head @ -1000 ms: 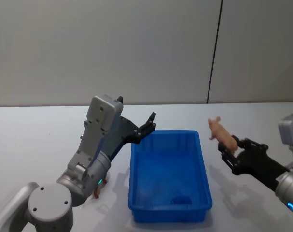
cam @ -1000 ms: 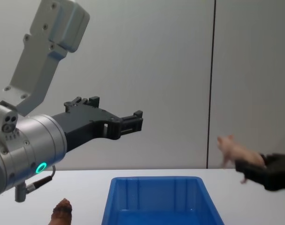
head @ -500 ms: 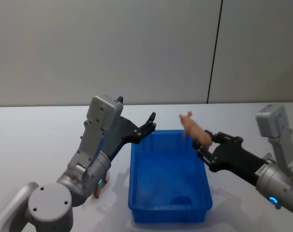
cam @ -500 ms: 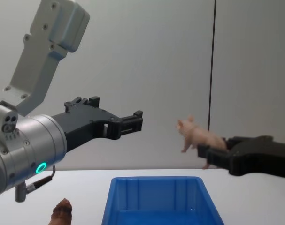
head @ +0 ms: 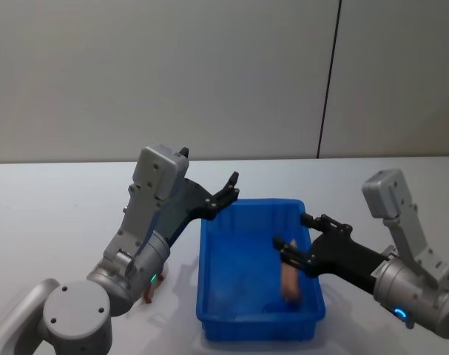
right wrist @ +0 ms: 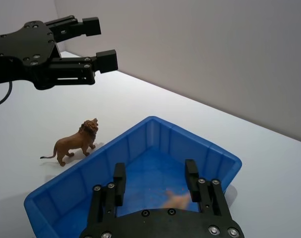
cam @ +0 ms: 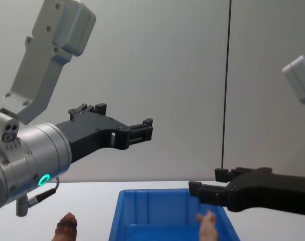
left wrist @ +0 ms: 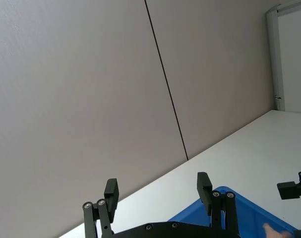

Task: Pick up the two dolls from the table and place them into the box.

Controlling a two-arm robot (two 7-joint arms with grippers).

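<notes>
Over the box, I am holding my right pincer apart, the pink doll loose inside. I am judging that my left pincer, also apart, should fetch the brown doll next.

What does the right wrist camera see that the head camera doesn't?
Right wrist view: the whole brown doll, a lion standing on the table beside the box. Head view: the grey left arm and right arm, the left one hiding most of that doll. Both: the box, the pink doll in it, the open left pincer and open right pincer.
</notes>
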